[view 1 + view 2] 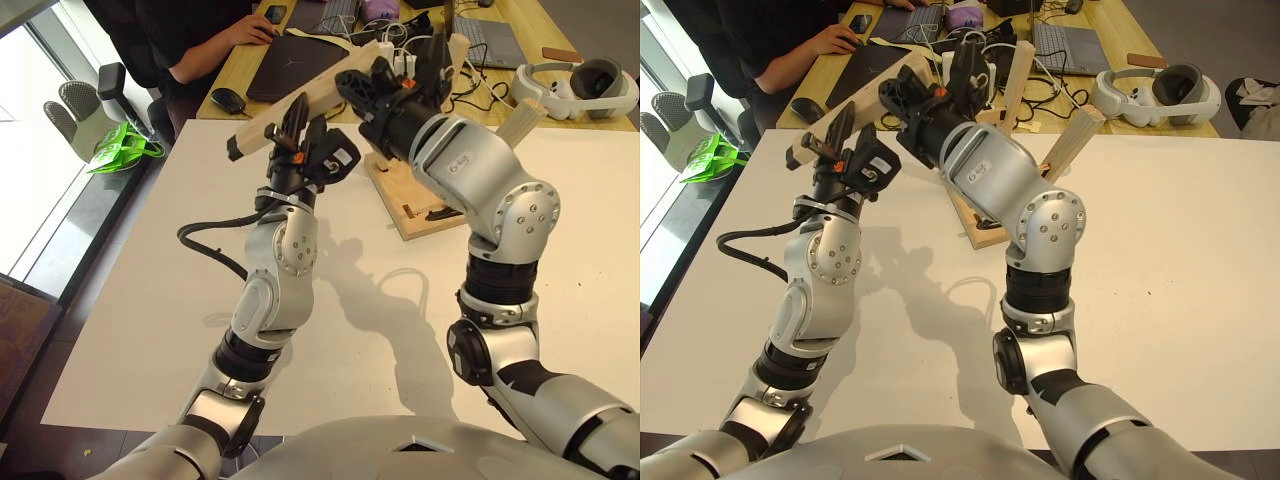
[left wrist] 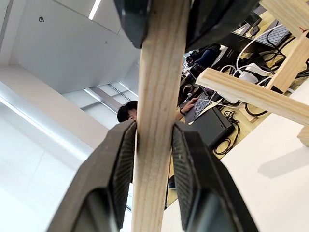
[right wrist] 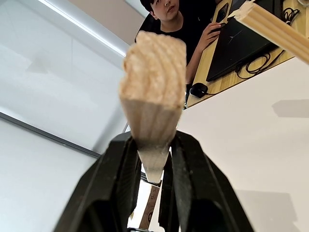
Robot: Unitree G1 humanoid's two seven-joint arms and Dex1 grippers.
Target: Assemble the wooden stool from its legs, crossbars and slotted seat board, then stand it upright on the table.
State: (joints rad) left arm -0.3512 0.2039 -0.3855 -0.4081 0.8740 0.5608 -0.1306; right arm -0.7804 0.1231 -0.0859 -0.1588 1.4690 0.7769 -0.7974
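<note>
Two-armed handling of a stool part above the white worktop (image 1: 140, 300). The left hand (image 2: 154, 133) is raised over the far-left part of the worktop. Its two dark fingers (image 2: 123, 164) are clamped on opposite faces of a long wooden bar (image 1: 258, 130), which passes straight between them. The bar is held clear of the surface and slants upward and away from its dark-tipped near end toward the right hand (image 3: 153, 145). The right arm is bent across the middle of the scene, so this hand meets the bar farther along and higher up. Its fingers (image 3: 120, 169) are pressed against both sides of the same bar, whose cut end grain faces the wrist camera. Beneath and just beyond the right forearm, the slotted seat board (image 1: 395, 195) lies on the worktop, partly hidden by the arm. Two further parts rise from the board: a tilted leg (image 1: 522, 118) leaning out toward the right, and an upright leg (image 1: 456, 48) behind the right hand. Whether either is fully seated in its slot cannot be told. Beyond the far edge of the worktop stands a wooden desk (image 1: 235, 70). It carries a closed dark laptop (image 1: 290, 65), a mouse (image 1: 228, 100), tangled cables and a white headset (image 1: 585, 85).
</note>
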